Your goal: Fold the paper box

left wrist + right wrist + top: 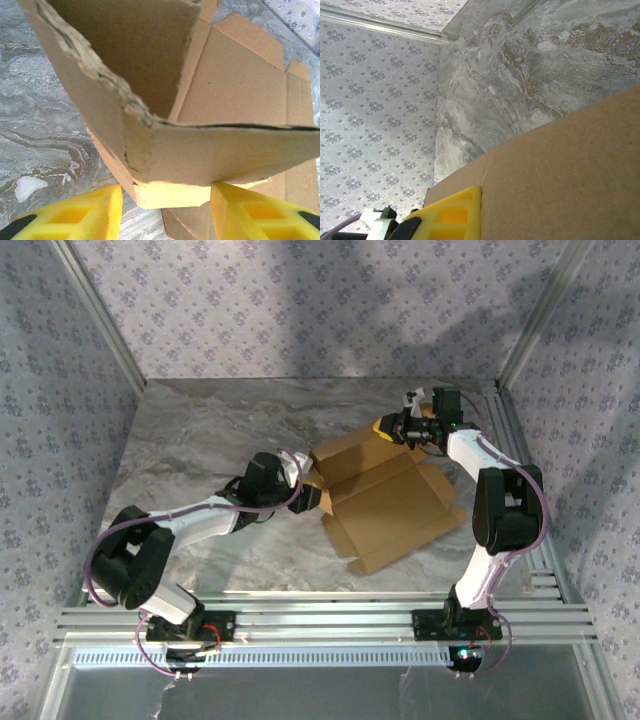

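- Brown cardboard, creased and partly raised, is seen right of centre on the marble table (200, 440): this is the paper box (385, 502), set askew to the table edges, with one flat panel spread toward the near right.
- The left gripper (312, 498) is placed at the box's left edge, low and reaching in from the left.
- In the left wrist view its yellow fingers (95, 215) are held apart. A folded-up corner of the box (150, 150) stands just ahead of and between them. Bare marble shows between the left finger and the cardboard, so the corner is judged to be released, not pinched.
- The right gripper (405, 428) is found at the box's far right corner, clenched on the cardboard.
- In the right wrist view one yellow finger (455, 215) is pressed flat against a panel (560, 180), and the other finger is hidden behind that panel.
- The box's long axis cannot be fixed with confidence, since the raised walls foreshorten it; it appears to run from the far left toward the near right.
- The coming move is judged to turn on the left side: the upright wall lies directly in front of the open left claw, leaning over the base, while the far corner is pinned by the right arm.
- The left arm is the nearer one to the unfinished near flaps, and a slip of the raised wall is the likely risk once it is let go.
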You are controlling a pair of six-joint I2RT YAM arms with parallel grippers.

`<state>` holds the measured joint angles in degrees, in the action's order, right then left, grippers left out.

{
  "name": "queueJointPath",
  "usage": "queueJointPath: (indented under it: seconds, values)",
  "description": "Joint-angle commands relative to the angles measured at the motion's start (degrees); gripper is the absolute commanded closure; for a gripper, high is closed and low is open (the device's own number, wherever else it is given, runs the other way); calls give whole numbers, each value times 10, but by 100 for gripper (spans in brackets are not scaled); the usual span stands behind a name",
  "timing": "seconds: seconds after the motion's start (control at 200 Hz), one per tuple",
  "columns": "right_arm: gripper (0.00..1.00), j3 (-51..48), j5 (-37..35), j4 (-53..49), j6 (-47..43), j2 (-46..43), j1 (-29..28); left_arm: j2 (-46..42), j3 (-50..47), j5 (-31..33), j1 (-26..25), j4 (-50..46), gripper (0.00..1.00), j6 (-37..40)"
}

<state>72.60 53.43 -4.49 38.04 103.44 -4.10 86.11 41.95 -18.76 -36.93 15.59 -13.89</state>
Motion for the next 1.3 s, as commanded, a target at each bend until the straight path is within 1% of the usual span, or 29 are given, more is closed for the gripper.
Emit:
queueJointPath:
  seconds: [0.0, 0.145, 0.325, 0.605, 0.76, 0.954, 1.139, 1.224, 1.294]
  values:
    - [100, 17, 10, -13, -16, 10, 0, 16, 28, 6, -6, 6, 50, 16]
    - [100, 18, 10, -17, -16, 9, -1, 31, 42, 25, -12, 8, 52, 15]
    - [100, 19, 9, -20, -16, 9, -2, 42, 61, 56, -35, 6, 53, 17]
    - [100, 13, 3, -13, -16, 5, -3, 60, 68, 170, -60, 2, 56, -13]
    - [100, 4, 1, -7, -16, 0, -5, 76, 88, 229, -80, -15, 55, -22]
    - [100, -2, 1, -3, -13, -5, -5, 88, 98, 267, -90, -19, 54, -33]
    - [100, -7, -6, -1, -7, -10, -4, 94, 100, 313, -98, -22, 54, -63]
    - [100, -15, -7, 16, 6, -14, -6, 97, 99, 341, -104, -22, 54, -81]
    - [100, -23, -8, 28, 16, -17, -6, 104, 99, 352, -107, -18, 55, -88]
